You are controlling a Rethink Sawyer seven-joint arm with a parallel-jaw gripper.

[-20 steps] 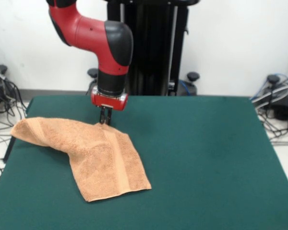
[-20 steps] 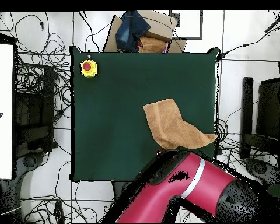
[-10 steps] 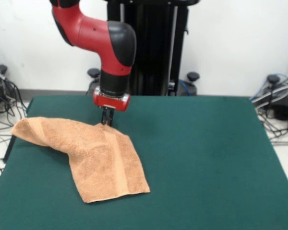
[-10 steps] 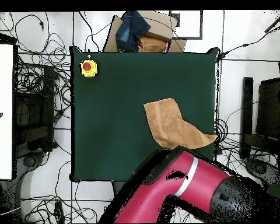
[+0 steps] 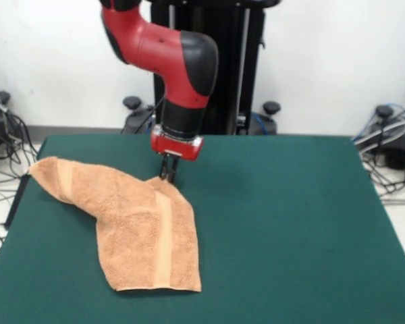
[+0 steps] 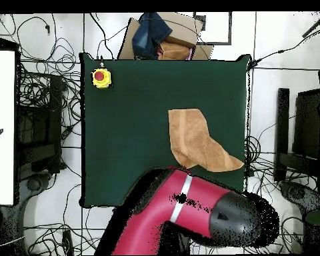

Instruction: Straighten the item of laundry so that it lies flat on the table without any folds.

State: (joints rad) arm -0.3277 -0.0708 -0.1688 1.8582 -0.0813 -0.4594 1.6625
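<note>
Pinching a corner of the towel point(image 5: 131, 226) in my claw point(image 5: 167, 177), narrowed on the cloth, I have it trailing from me in a bent shape on the green surface point(image 5: 290, 223), one limb toward the camera, the other toward the picture's left edge.

No readable text, label, brand, number or sign found in either view.
</note>
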